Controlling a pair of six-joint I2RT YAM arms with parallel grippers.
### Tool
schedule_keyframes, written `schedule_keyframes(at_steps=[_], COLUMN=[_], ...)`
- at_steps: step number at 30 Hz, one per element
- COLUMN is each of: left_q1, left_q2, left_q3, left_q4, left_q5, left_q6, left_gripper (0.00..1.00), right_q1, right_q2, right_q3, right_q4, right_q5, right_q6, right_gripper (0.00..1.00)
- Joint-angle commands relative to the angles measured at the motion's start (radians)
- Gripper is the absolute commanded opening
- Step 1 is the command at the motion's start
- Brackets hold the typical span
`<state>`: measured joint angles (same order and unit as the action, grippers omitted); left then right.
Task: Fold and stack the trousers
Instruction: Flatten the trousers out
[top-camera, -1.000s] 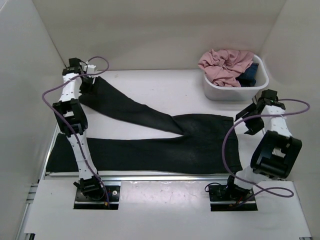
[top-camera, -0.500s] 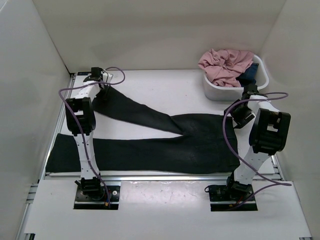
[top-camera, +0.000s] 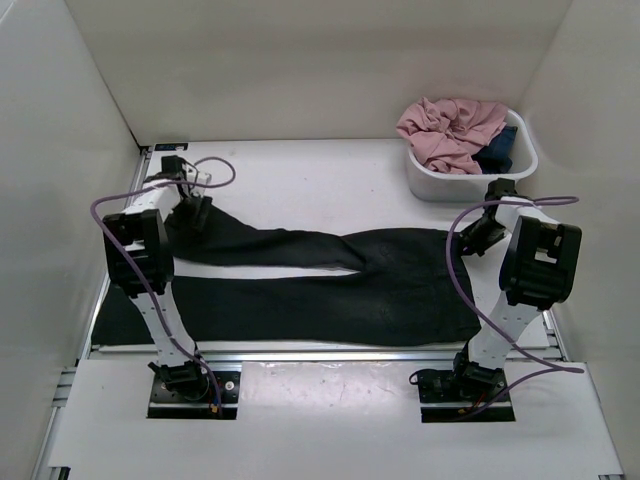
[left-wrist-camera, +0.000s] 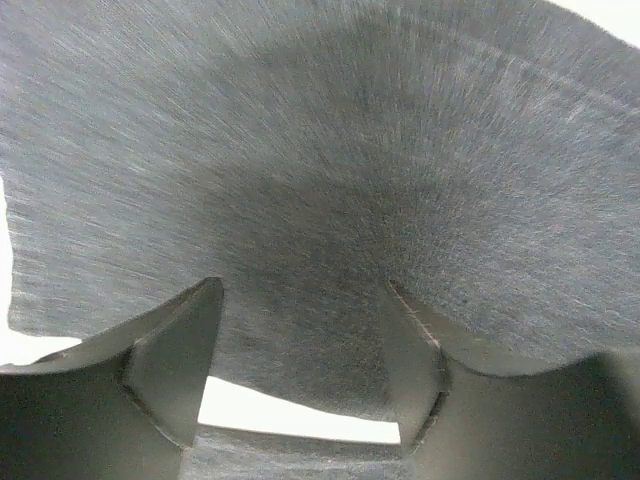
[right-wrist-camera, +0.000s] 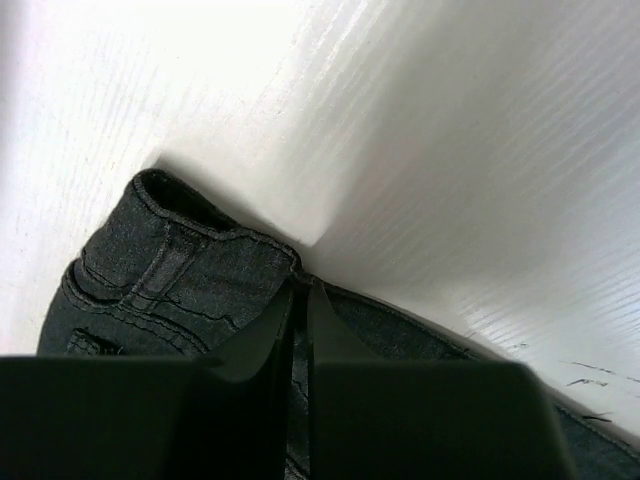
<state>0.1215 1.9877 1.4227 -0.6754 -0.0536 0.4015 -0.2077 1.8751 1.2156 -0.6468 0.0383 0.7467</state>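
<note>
The black trousers (top-camera: 350, 290) lie flat on the white table, waist at the right and both legs running left, nearly parallel. My left gripper (top-camera: 195, 215) hovers over the end of the far leg. In the left wrist view its jaws stand apart (left-wrist-camera: 300, 300) just above the black cloth (left-wrist-camera: 320, 150), gripping nothing. My right gripper (top-camera: 480, 238) is at the far right corner of the waist. In the right wrist view its fingers (right-wrist-camera: 301, 292) are pressed together on the edge of the waistband (right-wrist-camera: 150, 270).
A white tub (top-camera: 470, 185) stands at the back right, holding a pink garment (top-camera: 450, 130) and a dark blue garment (top-camera: 497, 152). White walls close in the left, back and right. A metal rail (top-camera: 320, 352) runs along the near table edge.
The far leg's end has swung toward the front, so the legs now lie almost parallel. My left gripper moved with it. My right gripper reached the waist corner and shut on it.
</note>
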Motion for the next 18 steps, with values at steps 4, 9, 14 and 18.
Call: schedule_keyframes(at_steps=[4,9,14,18], left_q1=[0.024,0.024,0.033,0.046], left_q2=[0.11,0.384,0.517,0.56], left_q3=[0.412,0.755,0.857,0.884], left_q4=[-0.033,-0.11,-0.046,-0.046], left_q5=[0.115,0.083,-0.021,-0.13], left_q6=[-0.134,-0.211,-0.317,-0.363], left_gripper=[0.78,0.82,0.92,0.94], right_q1=[0.016,0.039,0.068,0.068], right_q2=[0.035,0.015,0.006,0.006], right_q3=[-0.024,-0.004,0.016,0.016], right_q4=[-0.039,-0.057,-0.091,-0.109], right_q5=[0.06,0.094,0.13,0.141], right_q6=[-0.11,-0.147,-0.168,-0.168], right_gripper=[0.0,0.0,0.0,0.0])
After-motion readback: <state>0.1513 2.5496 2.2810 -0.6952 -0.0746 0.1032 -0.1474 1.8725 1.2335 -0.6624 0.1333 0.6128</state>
